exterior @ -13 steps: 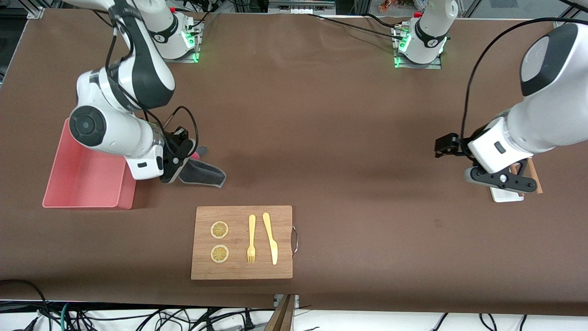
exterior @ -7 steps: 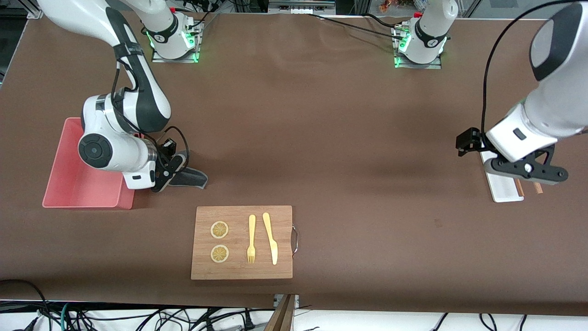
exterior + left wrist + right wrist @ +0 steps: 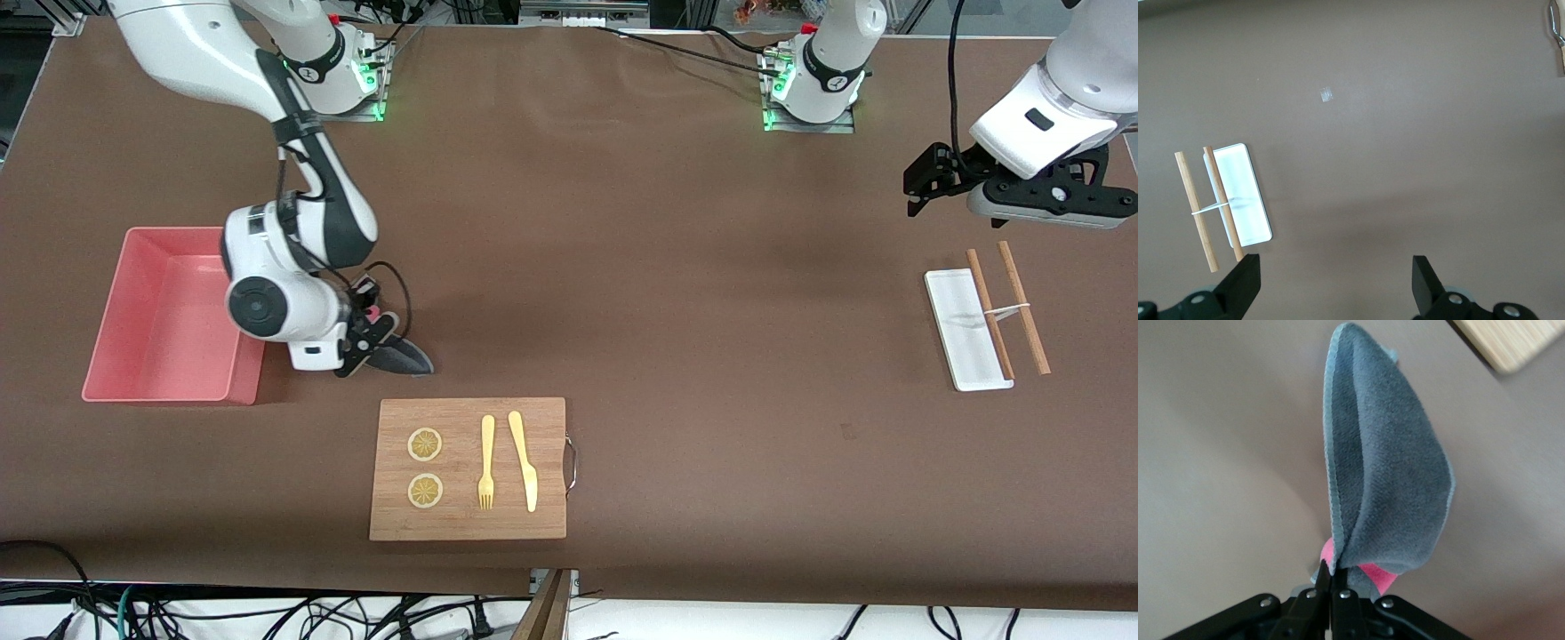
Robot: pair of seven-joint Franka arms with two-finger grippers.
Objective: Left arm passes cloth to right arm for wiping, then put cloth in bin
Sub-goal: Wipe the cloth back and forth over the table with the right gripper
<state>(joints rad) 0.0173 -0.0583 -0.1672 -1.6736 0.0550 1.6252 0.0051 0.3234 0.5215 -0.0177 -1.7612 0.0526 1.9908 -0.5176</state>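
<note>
My right gripper (image 3: 372, 348) is low over the table beside the pink bin (image 3: 133, 356) and is shut on the cloth (image 3: 404, 360). In the right wrist view the gripper (image 3: 1331, 577) pinches one edge of the cloth (image 3: 1385, 473). The dark grey face is spread outward and a bit of magenta shows at the pinch. The cloth trails on the brown table, a little farther from the front camera than the cutting board (image 3: 467, 524). My left gripper (image 3: 1036, 203) hangs high near its arm's end of the table, open (image 3: 1335, 283) with nothing between its fingers.
The cutting board carries two lemon slices (image 3: 425, 444), a fork (image 3: 486, 462) and a knife (image 3: 523, 462). A narrow white tray (image 3: 965, 329) (image 3: 1241, 193) and a pair of wooden sticks (image 3: 1009, 307) lie at the left arm's end.
The right gripper has dragged the cloth toward the bin and then back toward the cutting board. The left arm has risen and pulled back toward its base, uncovering the white tray and sticks.
</note>
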